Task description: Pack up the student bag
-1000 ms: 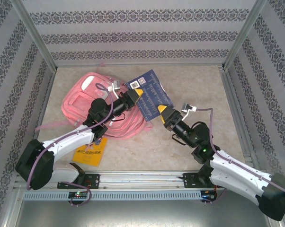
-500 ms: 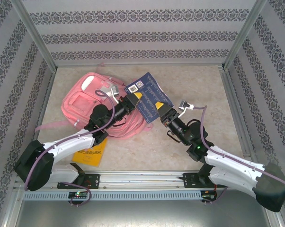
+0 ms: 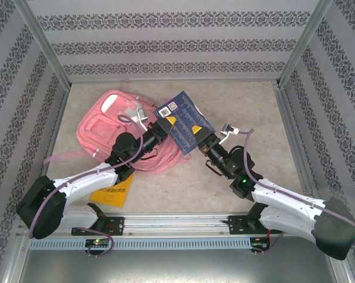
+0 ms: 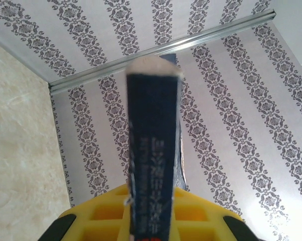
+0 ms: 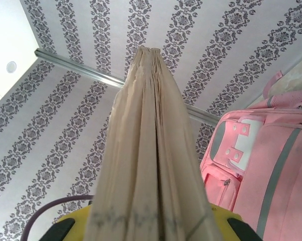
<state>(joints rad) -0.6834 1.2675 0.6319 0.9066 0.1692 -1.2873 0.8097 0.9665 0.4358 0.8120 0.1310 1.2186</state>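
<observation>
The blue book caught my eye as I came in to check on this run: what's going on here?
Both arms hold the book between them, at the right edge of the pink bag. The left pincer is shut on its spine side, and the right pincer on its page edge. The bag lies on the table, and I can't tell whether it is unzipped. A yellow booklet lies by the left arm, not yet packed.
</observation>
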